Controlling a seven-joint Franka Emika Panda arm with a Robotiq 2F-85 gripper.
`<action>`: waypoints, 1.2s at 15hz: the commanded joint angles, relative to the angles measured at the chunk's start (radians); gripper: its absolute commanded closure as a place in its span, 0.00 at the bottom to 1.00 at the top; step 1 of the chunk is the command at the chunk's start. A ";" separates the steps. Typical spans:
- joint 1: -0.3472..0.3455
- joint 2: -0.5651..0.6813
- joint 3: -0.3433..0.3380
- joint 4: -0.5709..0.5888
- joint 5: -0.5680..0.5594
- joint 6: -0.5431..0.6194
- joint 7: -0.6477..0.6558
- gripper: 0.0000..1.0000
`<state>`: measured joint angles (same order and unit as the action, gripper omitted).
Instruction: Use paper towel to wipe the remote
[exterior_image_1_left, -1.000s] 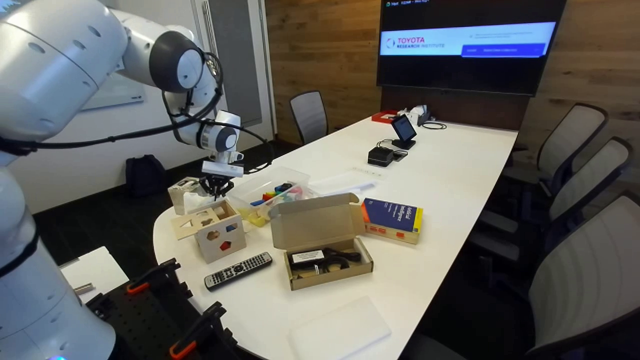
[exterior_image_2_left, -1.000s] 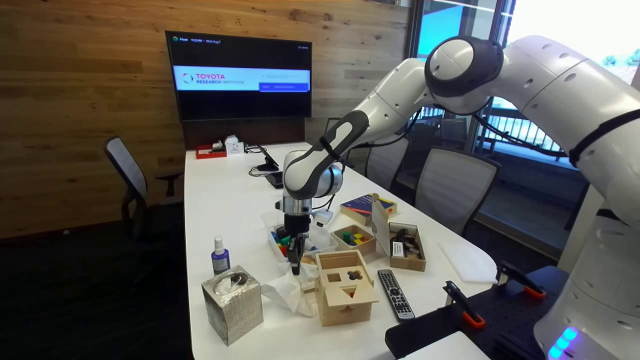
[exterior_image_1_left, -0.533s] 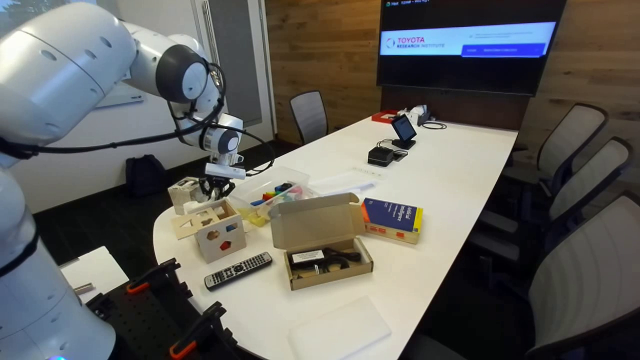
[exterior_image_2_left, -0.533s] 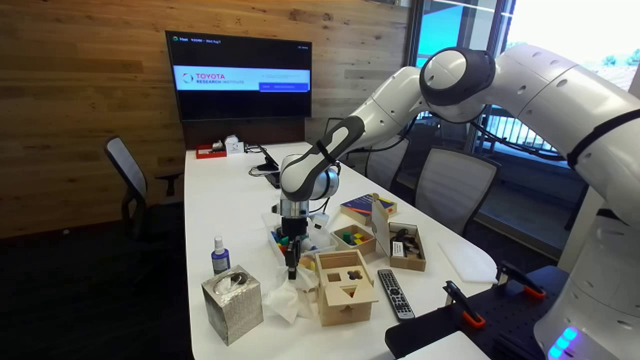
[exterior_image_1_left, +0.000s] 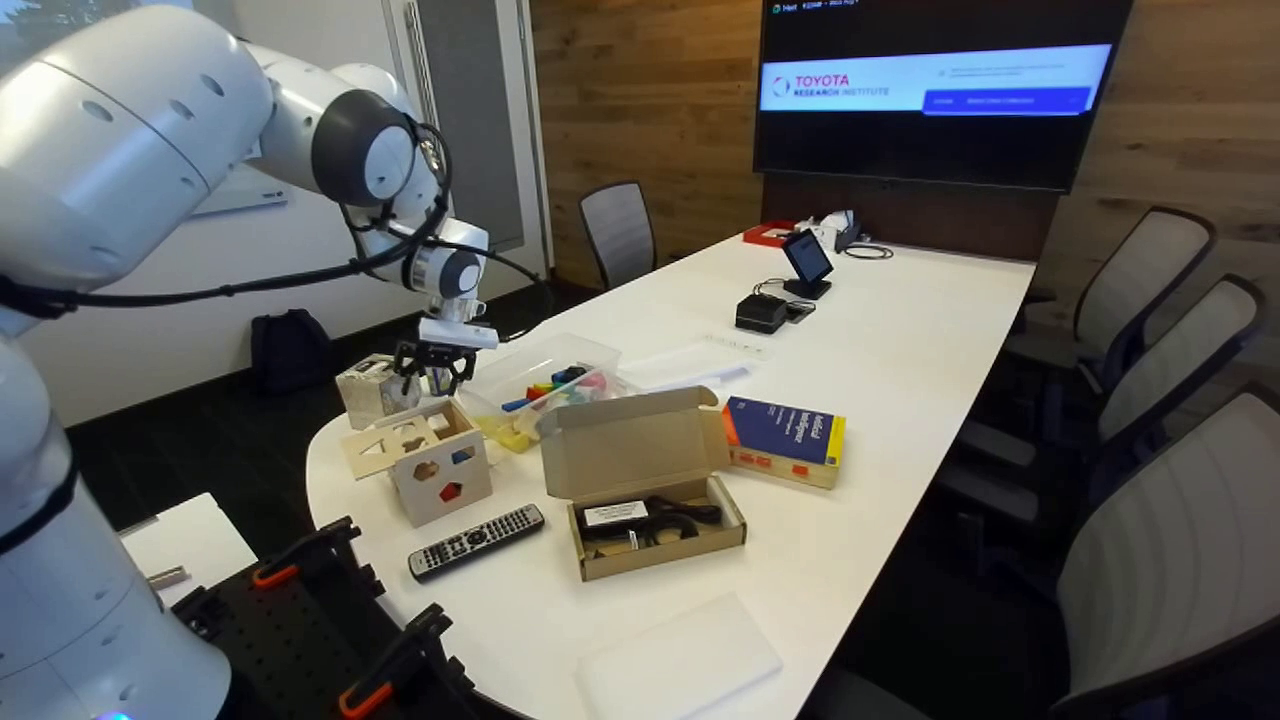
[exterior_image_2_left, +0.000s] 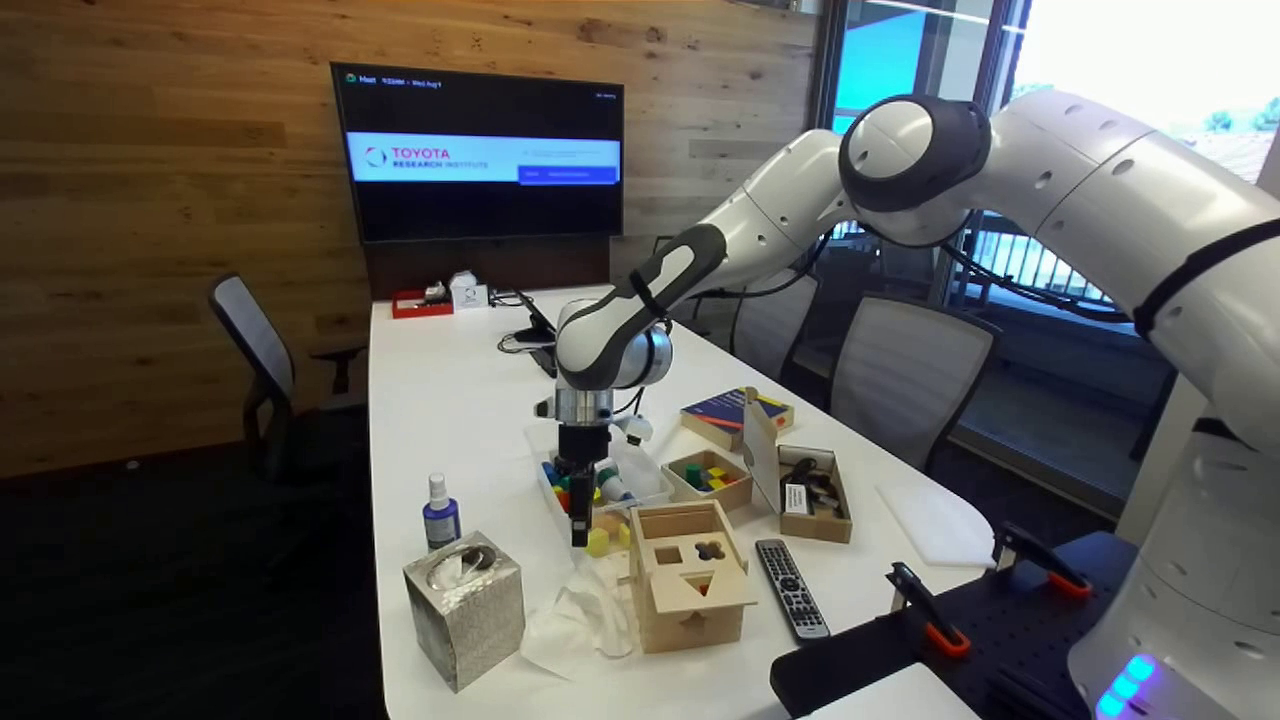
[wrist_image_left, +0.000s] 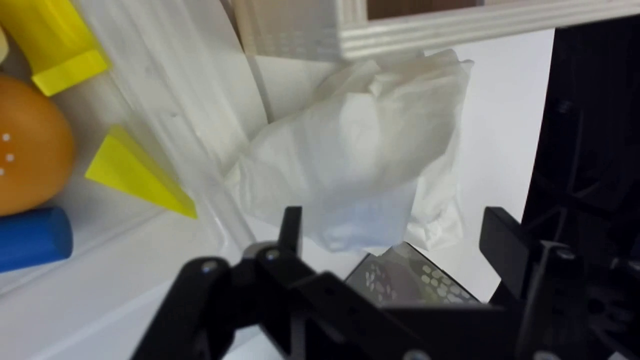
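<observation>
The paper towel (exterior_image_2_left: 578, 622), white and crumpled, lies on the table between the tissue box and the wooden shape box. In the wrist view the paper towel (wrist_image_left: 350, 150) spreads below and beyond the fingertips, touching neither. My gripper (wrist_image_left: 396, 225) is open, its fingers wide apart with nothing held between them. In an exterior view the gripper (exterior_image_2_left: 580, 535) hangs just above and behind the towel, pointing down. The black remote (exterior_image_2_left: 792, 588) with pale buttons rests on the table past the wooden box, well away from the gripper; the remote (exterior_image_1_left: 476, 541) shows in both exterior views.
The wooden shape box (exterior_image_2_left: 690, 585) stands between towel and remote. Near the towel are a silver tissue box (exterior_image_2_left: 465, 610) and a blue spray bottle (exterior_image_2_left: 440, 520). A clear bin (exterior_image_1_left: 590, 355) of coloured toys sits beside the gripper. An open cardboard box (exterior_image_1_left: 640, 450) lies beyond the remote.
The gripper has opened and let go of the paper towel, which has settled onto the table. The arm has shifted slightly away from the wooden box.
</observation>
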<state>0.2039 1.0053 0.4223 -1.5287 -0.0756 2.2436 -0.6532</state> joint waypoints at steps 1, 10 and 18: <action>0.006 -0.101 -0.032 -0.050 0.002 -0.011 0.031 0.00; 0.046 -0.380 -0.178 -0.288 -0.063 0.185 0.353 0.00; 0.166 -0.526 -0.311 -0.465 -0.166 0.149 0.811 0.00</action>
<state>0.3252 0.5592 0.1495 -1.8990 -0.2101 2.3957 0.0259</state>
